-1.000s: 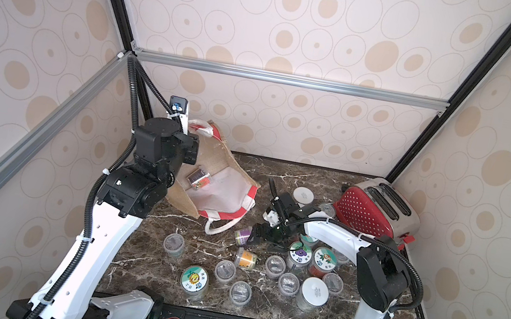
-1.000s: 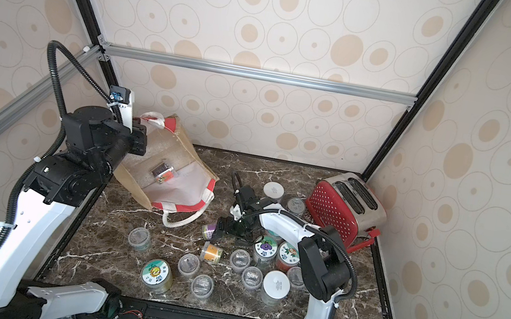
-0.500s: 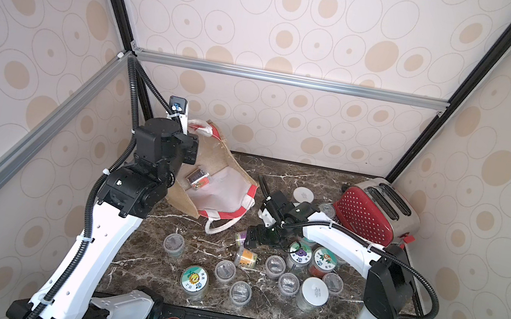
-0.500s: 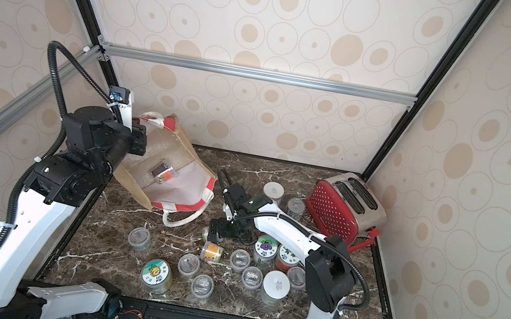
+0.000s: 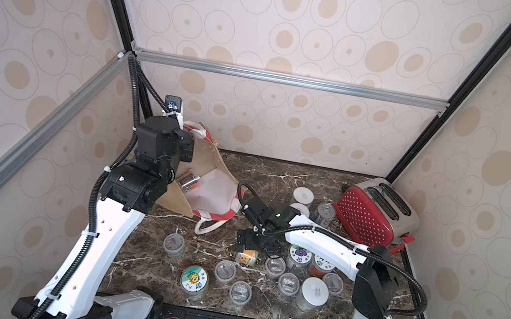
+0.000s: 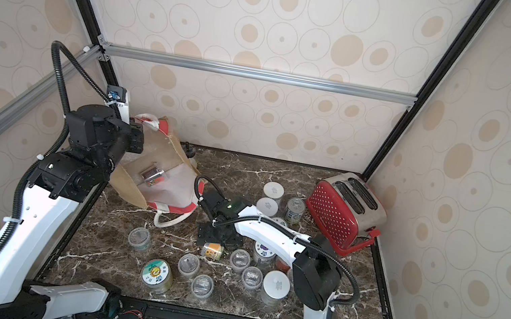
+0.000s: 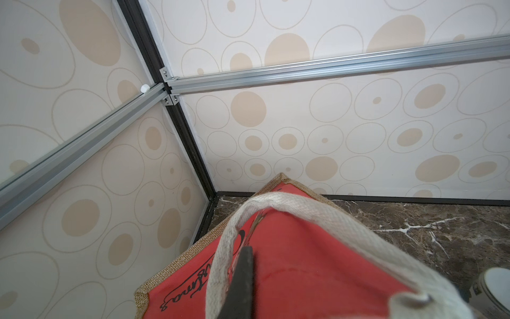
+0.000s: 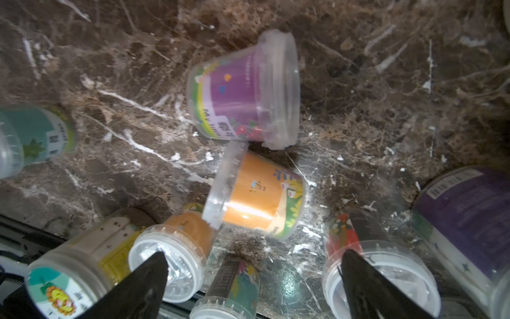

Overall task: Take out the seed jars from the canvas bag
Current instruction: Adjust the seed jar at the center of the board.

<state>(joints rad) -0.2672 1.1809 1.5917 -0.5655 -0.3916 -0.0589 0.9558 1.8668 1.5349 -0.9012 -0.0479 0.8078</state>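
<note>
The bag (image 5: 205, 194) is lying tipped over at left centre in both top views. Its mouth is gaping toward the middle of the worktop (image 5: 276, 174) and its white lining is showing. The left gripper (image 7: 245, 259) is clamping shut on the bag's raised rim, right beside the rope handle (image 7: 303, 212). Black cursive script is running across the red panel (image 7: 303, 270), but I cannot read it.

One jar (image 5: 189, 180) is lying inside the bag against the lining. The other jars are standing out on the worktop in the lower centre of the top views. Among them, a sunflower jar (image 5: 194, 279) is showing a cartoon flower and Chinese characters on its lid, and a white-lidded jar (image 5: 314, 291) is standing to its right.

The right gripper (image 8: 254, 279) is hovering low over the middle of the worktop, just right of the bag's mouth. Its jaws are spread wide and gripping nothing. Below it, two cups are lying on their sides, touching. The orange cup (image 8: 256, 198) is showing a small bee and leaves. The purple cup (image 8: 242, 91) is carrying a line beginning "My" plus Chinese characters, too blurred to read further. Close by, a purple-labelled jar (image 8: 463, 210) is showing a barcode.

A red dotted toaster (image 5: 368, 215) is sitting at right centre, near the back.
</note>
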